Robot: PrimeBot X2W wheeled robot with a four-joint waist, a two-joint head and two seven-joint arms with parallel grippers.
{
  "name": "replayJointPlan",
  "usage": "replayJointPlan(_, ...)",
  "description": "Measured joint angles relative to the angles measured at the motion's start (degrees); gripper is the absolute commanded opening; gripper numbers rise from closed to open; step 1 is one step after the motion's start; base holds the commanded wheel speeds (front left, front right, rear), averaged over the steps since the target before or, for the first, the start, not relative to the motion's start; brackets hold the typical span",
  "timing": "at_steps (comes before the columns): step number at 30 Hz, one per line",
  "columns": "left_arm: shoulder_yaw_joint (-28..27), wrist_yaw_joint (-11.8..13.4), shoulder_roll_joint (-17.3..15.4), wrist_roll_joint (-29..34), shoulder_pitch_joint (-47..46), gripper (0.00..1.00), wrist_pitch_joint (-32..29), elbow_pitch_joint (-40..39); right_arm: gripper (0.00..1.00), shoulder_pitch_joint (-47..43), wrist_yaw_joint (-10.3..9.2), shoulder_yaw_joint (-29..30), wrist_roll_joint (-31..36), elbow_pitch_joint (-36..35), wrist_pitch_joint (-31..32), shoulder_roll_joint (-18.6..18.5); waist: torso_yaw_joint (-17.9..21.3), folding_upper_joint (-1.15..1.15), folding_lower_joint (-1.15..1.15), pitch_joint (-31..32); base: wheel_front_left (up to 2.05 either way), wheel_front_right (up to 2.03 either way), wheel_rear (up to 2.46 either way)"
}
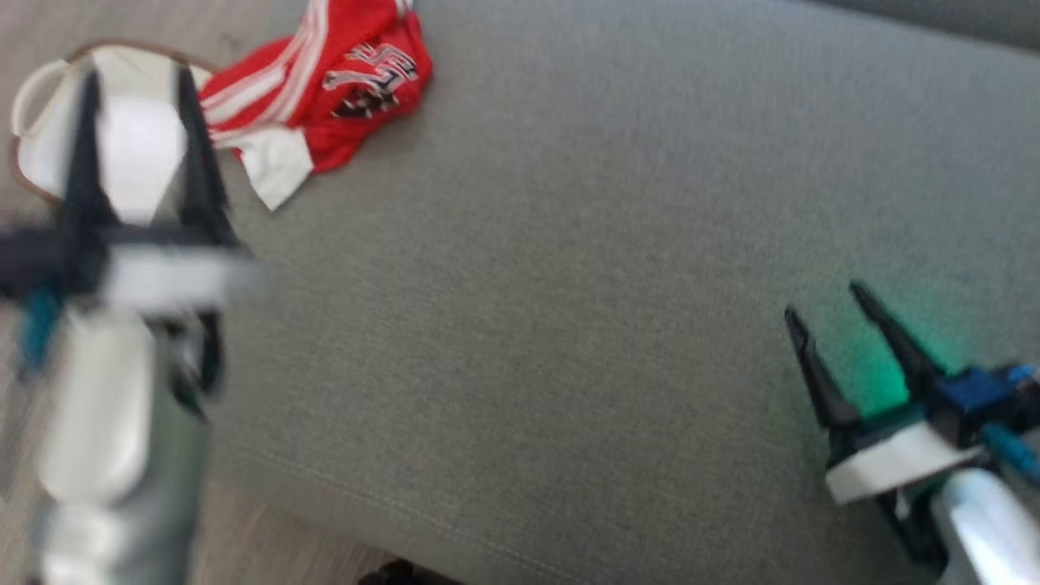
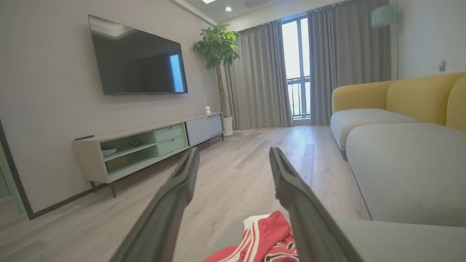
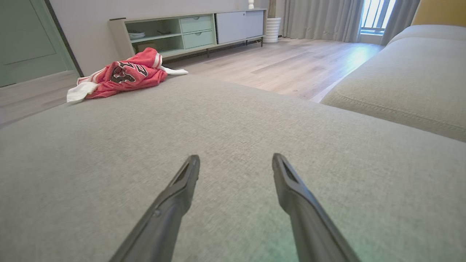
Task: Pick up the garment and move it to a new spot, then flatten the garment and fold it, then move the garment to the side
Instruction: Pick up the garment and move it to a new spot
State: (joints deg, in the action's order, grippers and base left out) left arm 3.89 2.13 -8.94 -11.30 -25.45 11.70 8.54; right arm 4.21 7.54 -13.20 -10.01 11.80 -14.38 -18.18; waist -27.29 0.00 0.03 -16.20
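The garment is a crumpled red jersey with white stripes and a dark print, lying at the far left corner of the grey cushion. In the right wrist view the garment sits far off at the upper left. My left gripper hangs open above the floor beside the cushion's left edge, just left of the garment. The left wrist view has the garment low between that open left gripper. Over the cushion's right part, my right gripper is open and empty, as the right wrist view's gripper confirms.
A white round object with a brown rim lies on the floor behind the left gripper. A TV console lines the wall, a yellow sofa stands across the wooden floor, and another grey cushion adjoins this one.
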Motion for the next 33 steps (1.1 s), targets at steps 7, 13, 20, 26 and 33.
replayJointPlan(7,-1.20,-6.57,-3.98,-5.88,-21.26,1.00,-11.61,18.61,1.00,7.47,0.00,-1.13,-0.18,-4.03,0.00,-4.87,2.55,0.00,0.00,-7.53,0.00,0.00,0.00)
replayJointPlan(13,-2.16,-8.70,-6.67,-10.51,-34.61,1.00,-20.41,34.87,1.00,9.59,0.00,-0.90,-0.66,-7.05,0.04,-7.35,6.51,0.00,-0.02,-12.54,0.00,0.00,0.00)
replayJointPlan(20,-2.44,-9.25,-11.56,-12.78,-37.45,1.00,-23.58,48.73,1.00,10.34,0.00,0.67,-0.67,-10.44,-0.02,-7.08,12.81,0.00,-0.03,-16.48,0.00,0.00,0.00)
replayJointPlan(26,-2.37,-9.29,-13.23,-13.46,-37.68,1.00,-21.24,57.10,1.00,9.89,0.00,3.36,-0.54,-13.58,-0.33,-6.93,16.34,0.00,-0.03,-19.59,0.00,0.00,0.00)
replayJointPlan(33,1.70,-9.71,-14.11,-13.26,-39.14,0.00,-12.94,57.90,1.00,8.71,0.00,5.15,0.03,-14.74,-0.57,-6.19,17.22,0.00,-0.02,-19.84,0.00,0.00,0.00)
